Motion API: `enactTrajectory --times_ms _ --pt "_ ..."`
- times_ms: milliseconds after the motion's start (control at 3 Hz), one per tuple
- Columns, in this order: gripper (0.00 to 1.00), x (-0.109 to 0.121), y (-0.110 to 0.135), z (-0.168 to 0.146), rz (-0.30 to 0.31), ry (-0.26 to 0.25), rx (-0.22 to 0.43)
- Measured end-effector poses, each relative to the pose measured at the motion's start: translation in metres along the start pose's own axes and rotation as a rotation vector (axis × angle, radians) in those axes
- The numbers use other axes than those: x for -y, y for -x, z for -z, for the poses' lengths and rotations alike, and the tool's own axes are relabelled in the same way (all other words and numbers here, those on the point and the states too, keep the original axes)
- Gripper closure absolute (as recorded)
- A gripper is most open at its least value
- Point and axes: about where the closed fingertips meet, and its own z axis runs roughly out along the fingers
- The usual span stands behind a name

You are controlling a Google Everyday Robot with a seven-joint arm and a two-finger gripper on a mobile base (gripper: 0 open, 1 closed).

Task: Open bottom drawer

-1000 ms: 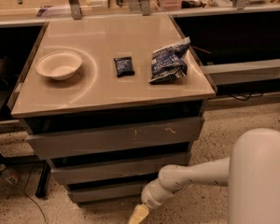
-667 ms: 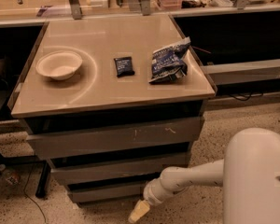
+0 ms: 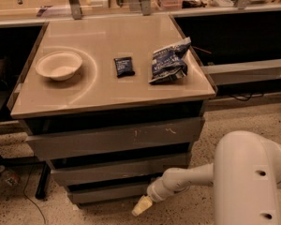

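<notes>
A tan, glossy cabinet top (image 3: pixel 107 95) stands on a speckled floor (image 3: pixel 239 121), with dark shelving to either side and a cluttered counter (image 3: pixel 47 3) at 12 o'clock behind it. On the top, from the left, lie 1 pale bowl (image 3: pixel 59 65) at 9 o'clock, 1 small dark packet (image 3: pixel 124 66) near the middle, and 1 crumpled blue bag (image 3: pixel 168 62) at 3 o'clock, all apart from each other. Below are 3 grey drawer fronts: the widest (image 3: pixel 107 139) with pale scratches, the mid-sized one (image 3: pixel 117 170), and the bottom drawer (image 3: pixel 105 192), narrowest and lowest, at 6 o'clock under the top. 1 white arm (image 3: pixel 192 178) reaches in from 4 o'clock; its gripper (image 3: pixel 141 206) hangs low, just beside the bottom drawer's right end. The gripper is open, but I cannot tell whether it touches the front.
</notes>
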Motion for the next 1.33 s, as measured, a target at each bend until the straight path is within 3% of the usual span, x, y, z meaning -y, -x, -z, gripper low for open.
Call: enactTrajectory --times_ms 333,667,1333 --pt "0.00 0.017 -0.006 -0.011 -0.013 -0.018 -0.003" --pt "0.00 0.052 -0.012 -0.025 -0.013 -0.060 0.000" --pt "0.00 0.053 -0.014 -0.054 0.011 -0.016 -0.020"
